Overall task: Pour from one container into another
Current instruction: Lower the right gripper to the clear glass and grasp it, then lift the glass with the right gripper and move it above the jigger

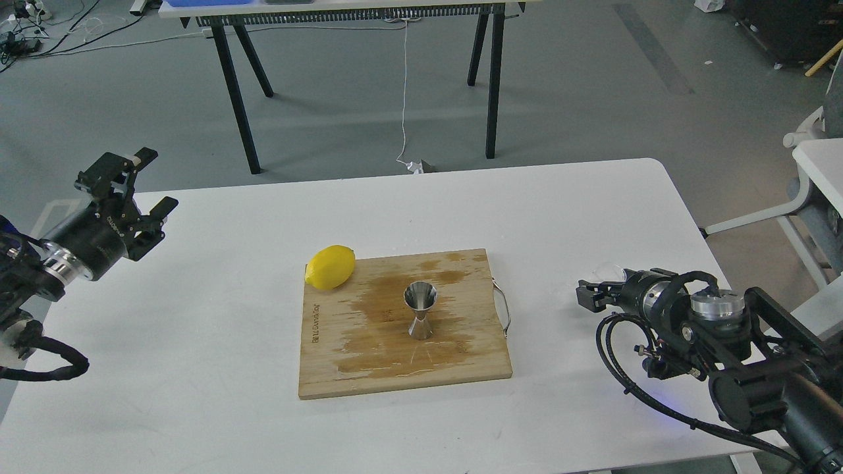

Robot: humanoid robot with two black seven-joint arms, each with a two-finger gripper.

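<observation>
While the jigger (419,309) stands upright mid-board, the right gripper (591,293) at three o'clock seems closed around the barely visible clear cup (610,270), pouring not begun; the left gripper (146,191) hangs open, empty.

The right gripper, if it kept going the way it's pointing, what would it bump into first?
The right gripper points left, low over the white table. The first thing in line looks like the cutting board's metal handle, then the steel jigger. Its height is hard to judge, so it might pass above the handle.
</observation>
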